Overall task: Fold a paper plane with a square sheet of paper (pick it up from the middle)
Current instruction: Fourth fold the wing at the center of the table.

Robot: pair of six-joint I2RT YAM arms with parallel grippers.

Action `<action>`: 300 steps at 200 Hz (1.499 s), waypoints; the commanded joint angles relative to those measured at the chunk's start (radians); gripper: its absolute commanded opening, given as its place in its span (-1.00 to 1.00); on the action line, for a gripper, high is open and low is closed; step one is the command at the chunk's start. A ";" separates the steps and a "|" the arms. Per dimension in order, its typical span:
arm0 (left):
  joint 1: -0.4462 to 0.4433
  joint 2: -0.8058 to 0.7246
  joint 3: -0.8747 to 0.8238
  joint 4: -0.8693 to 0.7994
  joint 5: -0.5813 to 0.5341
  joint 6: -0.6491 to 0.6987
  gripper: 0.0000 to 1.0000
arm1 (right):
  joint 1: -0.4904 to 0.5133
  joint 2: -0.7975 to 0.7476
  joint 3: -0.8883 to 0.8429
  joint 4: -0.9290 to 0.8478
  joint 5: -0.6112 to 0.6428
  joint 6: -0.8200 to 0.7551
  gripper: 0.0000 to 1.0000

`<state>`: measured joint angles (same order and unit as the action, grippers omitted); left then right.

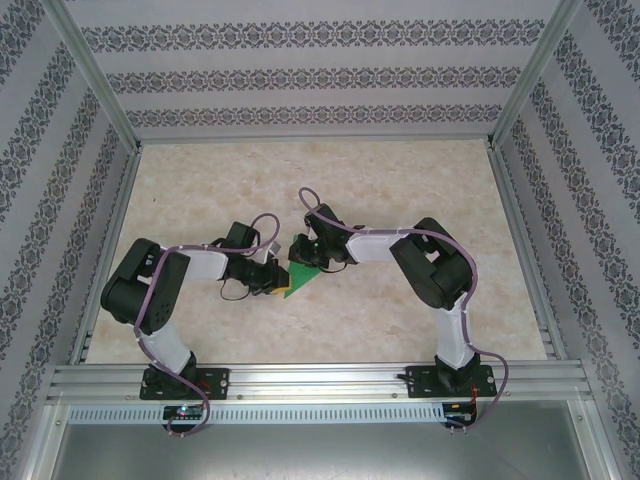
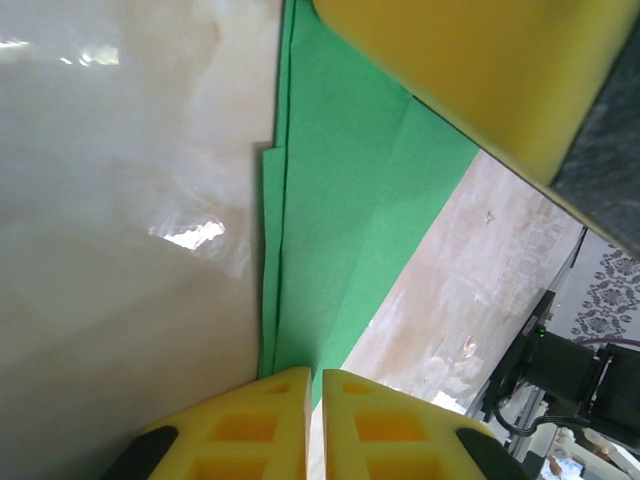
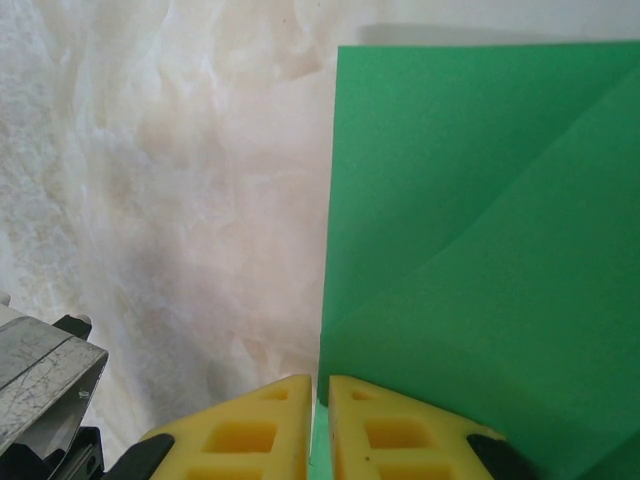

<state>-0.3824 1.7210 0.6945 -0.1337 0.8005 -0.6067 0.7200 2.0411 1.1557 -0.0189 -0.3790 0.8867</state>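
Square sheet of paper (image 1: 300,282), bright green, partly folded, flat on the pale marbled table (image 1: 400,190), near the middle and between the two grippers. Shows as a small green wedge in the overhead view.

At the left, left arm (image 1: 150,290): folds at the elbow and reaches inward to the sheet's left side. Ends in the left gripper (image 2: 314,378), yellow fingers set almost together with just a thin slit between. Brings that slit to the sheet's stacked edge, not yet pinching the paper at its border. From the left wrist: several layers offset along that edge, one long crease running away from the fingertips, glossy table to the left.

Further right in the same view, a broad yellow finger (image 2: 470,70) of the opposite arm, close over the far part of the sheet; contact there cannot be told.

At the right, right gripper (image 3: 320,385): fingers likewise nearly closed, a sliver of green in the gap, poised at the sheet's near edge. Beyond the fingertips, a straight edge and a diagonal fold across the green. Right arm (image 1: 430,265) bent at the elbow, base at the table's near edge
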 commanded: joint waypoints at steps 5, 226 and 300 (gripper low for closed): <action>-0.038 0.007 -0.070 -0.103 -0.048 0.021 -0.76 | 0.018 0.066 -0.044 -0.096 0.077 -0.030 -0.73; -0.057 -0.401 -0.097 -0.313 -0.154 -0.051 -0.78 | 0.024 0.066 -0.053 -0.091 0.078 -0.031 -0.73; -0.057 -0.233 0.067 -0.136 -0.116 -0.056 -0.73 | 0.025 0.066 -0.062 -0.068 0.071 -0.019 -0.73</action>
<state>-0.4324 1.4101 0.7570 -0.3592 0.6678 -0.6491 0.7334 2.0407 1.1492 -0.0063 -0.3798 0.8841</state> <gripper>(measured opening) 0.133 0.134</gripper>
